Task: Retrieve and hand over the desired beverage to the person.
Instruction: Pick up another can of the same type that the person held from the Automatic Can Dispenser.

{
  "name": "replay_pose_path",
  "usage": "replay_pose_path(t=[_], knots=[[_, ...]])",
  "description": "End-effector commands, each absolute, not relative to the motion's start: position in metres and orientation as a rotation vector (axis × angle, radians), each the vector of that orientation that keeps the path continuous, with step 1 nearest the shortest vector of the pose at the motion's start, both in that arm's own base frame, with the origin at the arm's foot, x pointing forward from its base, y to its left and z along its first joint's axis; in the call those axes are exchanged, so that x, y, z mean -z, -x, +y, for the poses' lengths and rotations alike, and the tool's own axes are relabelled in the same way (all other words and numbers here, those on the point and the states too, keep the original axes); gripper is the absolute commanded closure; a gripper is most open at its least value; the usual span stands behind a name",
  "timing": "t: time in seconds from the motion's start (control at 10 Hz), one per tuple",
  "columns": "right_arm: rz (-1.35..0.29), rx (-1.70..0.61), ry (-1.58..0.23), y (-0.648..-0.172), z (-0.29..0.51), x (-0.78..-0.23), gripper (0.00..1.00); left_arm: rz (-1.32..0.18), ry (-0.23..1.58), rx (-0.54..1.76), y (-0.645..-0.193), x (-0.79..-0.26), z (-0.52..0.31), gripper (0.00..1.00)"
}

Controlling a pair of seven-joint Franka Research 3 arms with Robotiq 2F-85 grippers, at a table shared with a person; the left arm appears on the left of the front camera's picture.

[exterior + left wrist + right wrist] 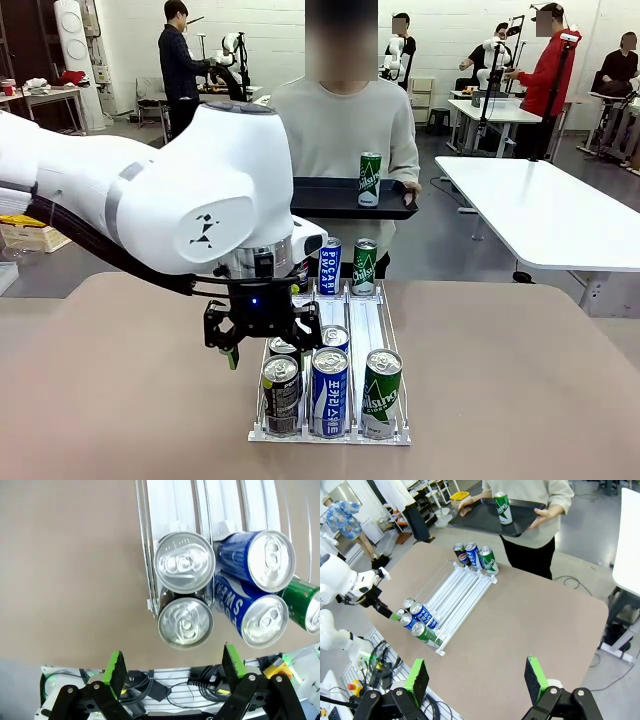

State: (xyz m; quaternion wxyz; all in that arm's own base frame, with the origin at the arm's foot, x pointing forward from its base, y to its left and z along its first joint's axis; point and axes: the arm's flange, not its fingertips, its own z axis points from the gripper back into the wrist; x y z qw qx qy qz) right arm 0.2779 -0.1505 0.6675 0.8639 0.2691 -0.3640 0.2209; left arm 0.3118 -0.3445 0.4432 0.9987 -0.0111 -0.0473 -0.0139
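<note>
Brown table fills the foreground, with white tables and other people in the room behind. Over its near middle, the left gripper hangs pointing straight down, jaws spread wide with nothing between them. It sits above the near left corner of the rack and is clear of the can tops. In the left wrist view its green pads stand either side of the left lane. Two dark cans sit there, one behind the other, silver tops up.

In the middle lane next to them are two blue cans, also one behind the other. The right lane holds a single green can at the near end. The white rails between the near and far ends are bare. At the far end stand three more upright cans, the far cans: dark, blue and green, side by side.

Beyond the far edge of the table stands the person in a light grey sweatshirt. Both hands hold a black tray at waist height. One green tray can stands upright on it, near the person's hand.

The right gripper is also wide open and holds nothing. It hangs high over the table's near side, well apart from the rack.
</note>
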Motion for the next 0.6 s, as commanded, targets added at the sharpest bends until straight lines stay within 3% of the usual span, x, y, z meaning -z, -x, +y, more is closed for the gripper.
replay_pose_path(t=[0.0,0.5], knots=[[-0.758,-0.459,-0.561,-0.281,-0.152,-0.668,0.00,-0.155,-0.004,0.009,-0.317,-0.431,-0.353,0.00],[-0.758,-0.459,-0.561,-0.281,-0.152,-0.668,0.00,-0.157,0.009,0.035,-0.322,-0.413,-0.356,0.00]])
